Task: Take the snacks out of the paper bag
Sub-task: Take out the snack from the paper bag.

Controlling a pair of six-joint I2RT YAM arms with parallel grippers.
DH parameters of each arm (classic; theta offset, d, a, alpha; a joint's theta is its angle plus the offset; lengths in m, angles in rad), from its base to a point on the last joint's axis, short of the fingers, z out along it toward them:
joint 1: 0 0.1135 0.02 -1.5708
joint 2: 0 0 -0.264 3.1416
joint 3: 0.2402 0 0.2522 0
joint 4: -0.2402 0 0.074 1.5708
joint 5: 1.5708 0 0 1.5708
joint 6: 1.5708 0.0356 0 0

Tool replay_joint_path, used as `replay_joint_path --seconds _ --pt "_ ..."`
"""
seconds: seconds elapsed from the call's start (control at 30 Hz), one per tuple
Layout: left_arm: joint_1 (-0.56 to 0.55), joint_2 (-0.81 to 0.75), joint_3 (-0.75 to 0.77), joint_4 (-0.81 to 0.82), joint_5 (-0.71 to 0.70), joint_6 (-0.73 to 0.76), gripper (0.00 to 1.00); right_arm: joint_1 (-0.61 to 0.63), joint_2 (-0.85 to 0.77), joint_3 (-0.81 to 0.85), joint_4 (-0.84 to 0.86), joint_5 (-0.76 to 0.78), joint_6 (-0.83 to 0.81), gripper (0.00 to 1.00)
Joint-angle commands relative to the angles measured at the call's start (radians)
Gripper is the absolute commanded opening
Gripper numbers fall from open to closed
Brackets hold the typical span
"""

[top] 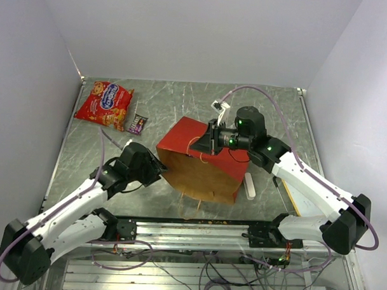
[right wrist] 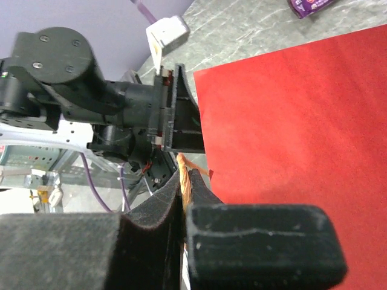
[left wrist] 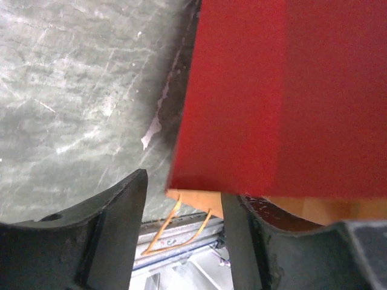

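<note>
- The paper bag (top: 193, 145) lies on its side in the middle of the table (top: 182, 97), with its brown mouth facing the near edge.
- The step in hand looks like opening or lifting the bag so its contents can come out.
- The right gripper (top: 207, 140) is pinched tight on a tan handle (right wrist: 184, 178) over the red top face.
- The left gripper (top: 159, 170) is spread, its fingers either side of the bag's left mouth corner, not clamped.
- A chip bag (top: 104, 104) and a purple candy pack (top: 137, 124) lie out at the far left, well apart from the bag.
- Whether any snacks are left inside cannot be seen.
- Next, the left fingers likely need to grip the rim or reach in while the right holds the handle.
- Open table lies far and left; a white eraser (top: 250, 185) sits just beside the bag's right edge.
</note>
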Motion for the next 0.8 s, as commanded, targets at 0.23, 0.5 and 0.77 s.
replay_joint_path --seconds 0.23,0.5,0.77 --pt "0.005 0.323 0.058 0.284 -0.067 0.052 0.43 0.002 0.023 0.131 -0.121 0.294 -0.115 0.0" --pt "0.041 0.42 0.213 0.175 -0.082 0.133 0.52 0.002 0.065 0.172 -0.183 0.293 -0.187 0.0" --pt "0.039 0.071 0.131 -0.033 -0.05 0.166 0.71 0.0 0.042 0.152 -0.17 0.321 -0.176 0.0"
